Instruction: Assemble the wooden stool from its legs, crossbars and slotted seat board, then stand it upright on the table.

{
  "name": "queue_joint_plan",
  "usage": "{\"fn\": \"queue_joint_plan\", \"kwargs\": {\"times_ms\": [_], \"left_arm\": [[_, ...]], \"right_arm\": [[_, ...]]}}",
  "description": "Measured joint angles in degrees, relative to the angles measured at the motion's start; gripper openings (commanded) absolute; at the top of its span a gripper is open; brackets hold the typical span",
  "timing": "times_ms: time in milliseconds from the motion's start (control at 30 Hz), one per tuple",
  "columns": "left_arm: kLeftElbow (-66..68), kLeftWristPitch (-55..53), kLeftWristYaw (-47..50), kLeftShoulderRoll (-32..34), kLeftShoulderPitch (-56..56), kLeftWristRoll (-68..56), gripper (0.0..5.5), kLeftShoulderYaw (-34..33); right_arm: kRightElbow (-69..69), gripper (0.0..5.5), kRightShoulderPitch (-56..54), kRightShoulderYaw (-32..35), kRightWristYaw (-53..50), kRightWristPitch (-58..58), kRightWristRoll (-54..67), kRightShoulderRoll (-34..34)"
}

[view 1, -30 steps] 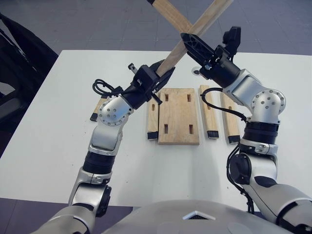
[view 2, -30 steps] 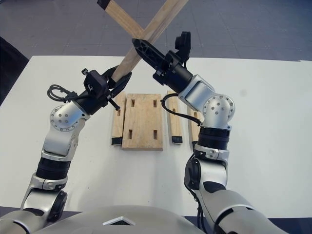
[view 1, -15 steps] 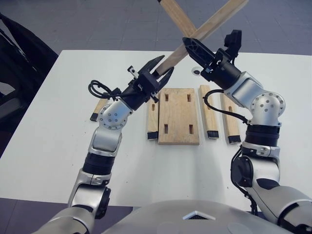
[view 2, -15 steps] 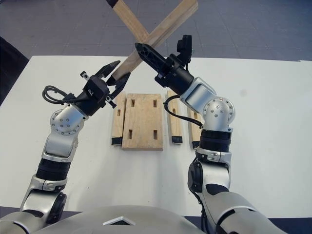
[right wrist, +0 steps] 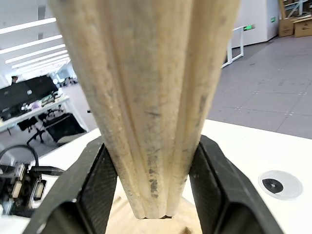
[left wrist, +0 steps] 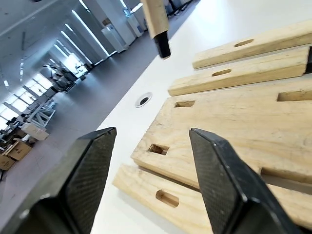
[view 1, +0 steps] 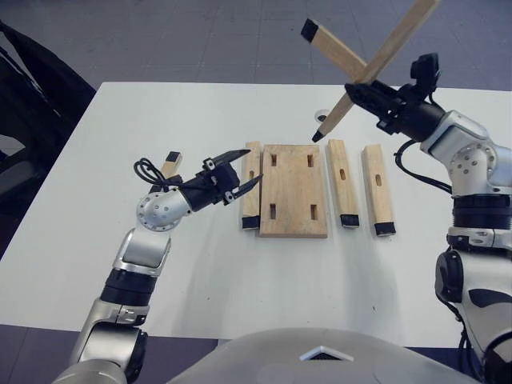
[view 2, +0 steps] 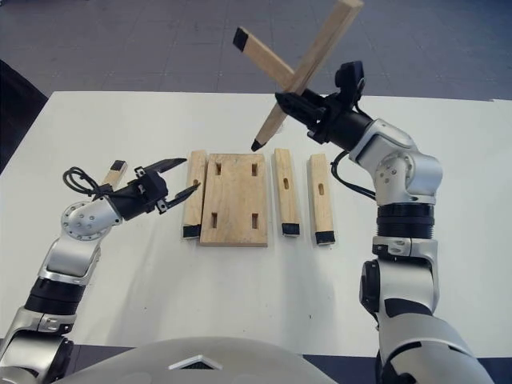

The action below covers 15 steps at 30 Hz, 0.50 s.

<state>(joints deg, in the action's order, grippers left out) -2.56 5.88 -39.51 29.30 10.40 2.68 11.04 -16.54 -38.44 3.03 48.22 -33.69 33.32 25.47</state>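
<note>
Left claw now low, off crossed legs

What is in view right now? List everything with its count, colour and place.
Seat board: one, pale wood with four slots, flat at the table's middle.
Legs: three, pale wood with black ends, lying flat; one left of the board, two to its right.
Short piece: one, pale wood with a black tip, on the table's left part, beyond the left arm.
Crossed pair: two pale wood pieces with black tips, crossed in an X, held in the air over the table's far side.
Grommet: one, grey, in the table beyond the board.
Table: one, white.
Left gripper: fingers open, low by the left leg.
Right gripper: fingers shut on the crossed pair.
</note>
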Motion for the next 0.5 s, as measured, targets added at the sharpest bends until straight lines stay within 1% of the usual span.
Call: {"fn": "queue_joint_plan", "kwargs": {"times_ms": [33, 100, 200, 333, 500], "left_arm": [[-0.5, -2.1, -0.3, -0.5, 1.2, 0.9, 2.78, 1.6], [-2.4, -5.3, -2.0, -0.2, 1.5, 2.7, 2.78, 3.9], [-6.2, -9.8, -5.0, 2.3, 0.5, 4.6, 2.78, 6.5], [-7.4, -11.2, -6.8, 6.1, -0.3, 8.5, 2.78, 7.7], [-7.1, -11.4, -6.9, 6.7, -0.7, 11.2, 2.78, 9.9]], "right_arm": [[-0.5, 2.02, -0.3, -1.8, 1.4, 1.3, -1.7, -0.2], [-1.1, 2.02, -0.3, -3.1, 2.8, 2.6, -3.2, -0.5], [-1.7, 2.02, -0.4, -3.8, 3.8, 4.0, -5.0, -0.7], [-1.9, 2.02, -0.4, -3.8, 4.7, 4.8, -6.1, -0.9], [-2.0, 2.02, -0.6, -3.8, 4.8, 5.0, -6.2, -2.0]]}}
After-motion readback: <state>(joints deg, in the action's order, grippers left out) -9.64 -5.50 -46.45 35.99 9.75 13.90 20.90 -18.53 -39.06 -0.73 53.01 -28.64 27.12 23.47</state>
